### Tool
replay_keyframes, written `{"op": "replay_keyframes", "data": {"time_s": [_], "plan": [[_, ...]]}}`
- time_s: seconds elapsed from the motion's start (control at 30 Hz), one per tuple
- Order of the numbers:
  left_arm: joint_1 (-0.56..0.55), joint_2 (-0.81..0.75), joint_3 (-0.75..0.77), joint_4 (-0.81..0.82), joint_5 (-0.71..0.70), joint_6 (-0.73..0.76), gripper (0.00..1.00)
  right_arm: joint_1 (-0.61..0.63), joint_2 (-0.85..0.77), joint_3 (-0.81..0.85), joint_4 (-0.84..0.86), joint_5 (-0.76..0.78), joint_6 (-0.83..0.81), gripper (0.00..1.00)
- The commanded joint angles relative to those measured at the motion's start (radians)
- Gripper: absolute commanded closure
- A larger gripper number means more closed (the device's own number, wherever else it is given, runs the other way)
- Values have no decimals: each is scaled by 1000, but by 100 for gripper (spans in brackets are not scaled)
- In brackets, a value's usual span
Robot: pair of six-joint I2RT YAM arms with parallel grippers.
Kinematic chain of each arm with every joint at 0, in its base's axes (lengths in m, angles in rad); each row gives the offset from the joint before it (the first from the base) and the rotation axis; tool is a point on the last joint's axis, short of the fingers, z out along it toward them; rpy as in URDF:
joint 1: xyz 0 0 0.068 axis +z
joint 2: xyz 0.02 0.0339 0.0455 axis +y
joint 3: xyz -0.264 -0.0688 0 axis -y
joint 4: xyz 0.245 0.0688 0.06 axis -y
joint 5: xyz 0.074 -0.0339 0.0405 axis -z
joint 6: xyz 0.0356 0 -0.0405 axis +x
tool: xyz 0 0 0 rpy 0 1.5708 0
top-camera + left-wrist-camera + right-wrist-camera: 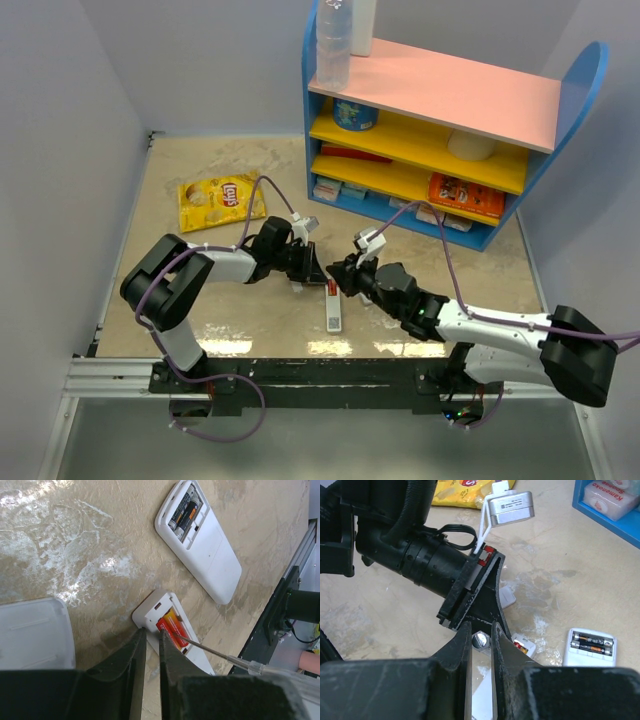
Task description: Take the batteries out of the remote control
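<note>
1. My left claw [151, 631] is nearly pressed together, with a thin gap left. Its tips sit at the end of the remote control [152, 609]; I cannot tell whether it nips it.
2. My right claw [481, 626] pinches the thin stick [210, 652], whose tip reaches the batteries [172, 625].
3. The remote control lies back up on the worktop [75, 540], between my claws, with both batteries in its slot.
</note>
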Motion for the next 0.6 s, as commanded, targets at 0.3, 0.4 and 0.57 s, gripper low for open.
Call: {"op": "replay_keyframes", "data": {"time_s": [0.3, 0.4, 0.57], "plan": [[-37, 38, -13, -6, -14, 20, 80, 59, 45, -55, -302, 50, 253, 100], [-42, 45, -15, -9, -26, 20, 81, 59, -15, -92, -325, 93, 332, 100], [-47, 48, -18, -15, -46, 22, 82, 59, -98, -124, -365, 159, 399, 100]]}}
